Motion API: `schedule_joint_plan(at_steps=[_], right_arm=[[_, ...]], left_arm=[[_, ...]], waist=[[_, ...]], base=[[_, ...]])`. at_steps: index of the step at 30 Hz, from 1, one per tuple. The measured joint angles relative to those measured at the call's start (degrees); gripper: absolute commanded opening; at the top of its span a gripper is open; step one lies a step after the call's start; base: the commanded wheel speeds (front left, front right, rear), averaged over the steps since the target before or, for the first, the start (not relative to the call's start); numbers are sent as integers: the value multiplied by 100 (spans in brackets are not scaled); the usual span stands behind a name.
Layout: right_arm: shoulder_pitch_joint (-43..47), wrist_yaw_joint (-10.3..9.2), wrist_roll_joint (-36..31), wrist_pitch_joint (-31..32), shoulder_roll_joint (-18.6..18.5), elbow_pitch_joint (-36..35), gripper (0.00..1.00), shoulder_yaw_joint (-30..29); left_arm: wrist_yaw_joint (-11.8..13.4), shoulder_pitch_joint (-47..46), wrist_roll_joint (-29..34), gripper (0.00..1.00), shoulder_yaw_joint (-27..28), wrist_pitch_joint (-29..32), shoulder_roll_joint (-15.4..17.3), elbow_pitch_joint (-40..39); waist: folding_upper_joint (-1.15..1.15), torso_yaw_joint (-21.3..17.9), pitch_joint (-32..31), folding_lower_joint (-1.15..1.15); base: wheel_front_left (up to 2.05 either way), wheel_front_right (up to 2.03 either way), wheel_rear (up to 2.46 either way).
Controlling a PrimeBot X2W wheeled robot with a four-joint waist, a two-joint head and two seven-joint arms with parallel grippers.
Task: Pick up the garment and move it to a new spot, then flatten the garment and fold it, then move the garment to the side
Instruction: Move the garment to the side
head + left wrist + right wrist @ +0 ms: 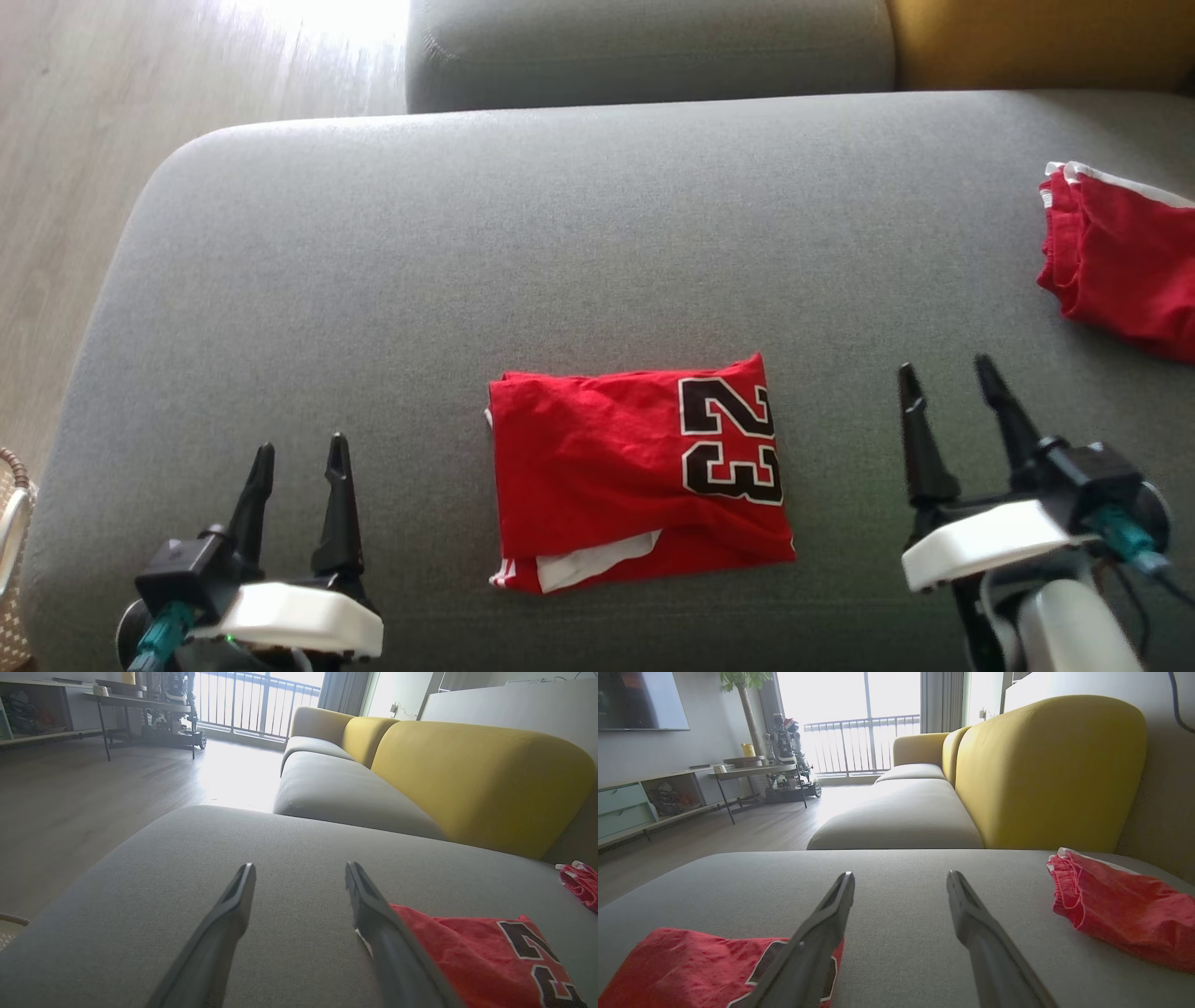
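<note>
I've got a grey sofa seat [373, 280], wood floor [75, 187] left of the jersey. Folded red jersey [616, 476], black 23 up, white bit at its near edge, lies flat on the seat. L claw [302, 444] is left of the jersey, R claw [944, 366] right of it, both wide, empty. Bare seat behind the jersey; 2nd red garment [1120, 271] far right of it.

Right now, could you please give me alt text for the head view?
A folded red jersey numbered 23 lies on a grey sofa cushion between the open left gripper and open right gripper. Another red garment lies far right.
</note>
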Motion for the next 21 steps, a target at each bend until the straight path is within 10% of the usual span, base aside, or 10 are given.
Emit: schedule_joint_plan(at_steps=[21], right_arm=[[-817,0,1017,188,-5,2283,100,1135]], left_arm=[[-103,-198,0,100,-196,-1,0,126]], waist=[[0,399,493,0]], base=[[0,0,0]])
